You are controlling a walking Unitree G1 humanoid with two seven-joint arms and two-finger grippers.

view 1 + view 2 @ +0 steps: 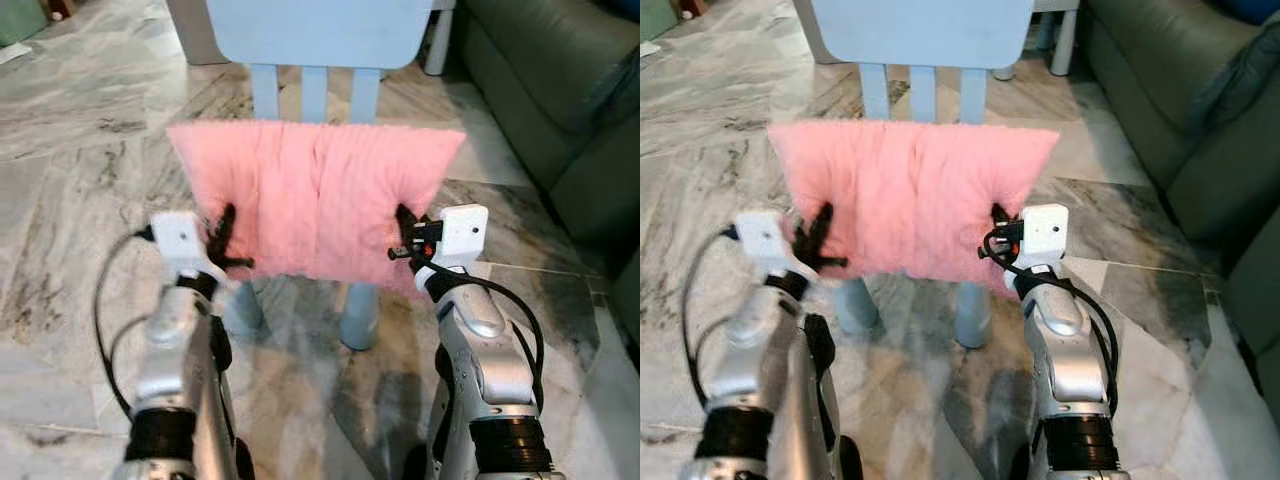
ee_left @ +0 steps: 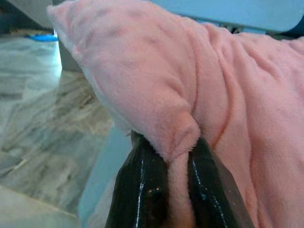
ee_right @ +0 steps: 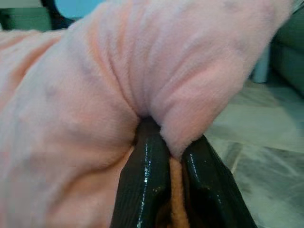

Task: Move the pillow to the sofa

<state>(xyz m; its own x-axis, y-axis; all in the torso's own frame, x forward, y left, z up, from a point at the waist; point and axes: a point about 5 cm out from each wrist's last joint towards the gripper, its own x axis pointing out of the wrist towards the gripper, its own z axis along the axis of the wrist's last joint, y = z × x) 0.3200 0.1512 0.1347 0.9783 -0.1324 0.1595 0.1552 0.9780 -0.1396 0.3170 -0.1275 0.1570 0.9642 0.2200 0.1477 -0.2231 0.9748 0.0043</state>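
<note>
- The pink pillow point(image 1: 315, 200) is held up in front of the robot, spread wide between both arms, over the seat of a small light-blue chair point(image 1: 315, 60).
- The left gripper point(image 1: 222, 243) grips the pillow's lower left part; in the left wrist view its jaws are pinched tight on a fold of the plush fabric, with the fold squeezed between the two black fingers point(image 2: 140, 190).
- The right gripper point(image 1: 405, 232) grips the pillow's lower right part; in the right wrist view its jaws are likewise closed on a bunched fold of pink fabric, which shows between the fingers point(image 3: 145, 185).
- The pillow hides the chair's seat; the slats of the chair's back show above its top edge and the chair's legs show below its bottom edge. Whether the pillow touches the seat cannot be told.
- The dark green sofa point(image 1: 560, 90) stands to the robot's right, apart from the pillow, with marble floor point(image 1: 70, 180) between them.
- The chair stands on this grey-veined marble floor, and black cables loop beside both silver forearms.
</note>
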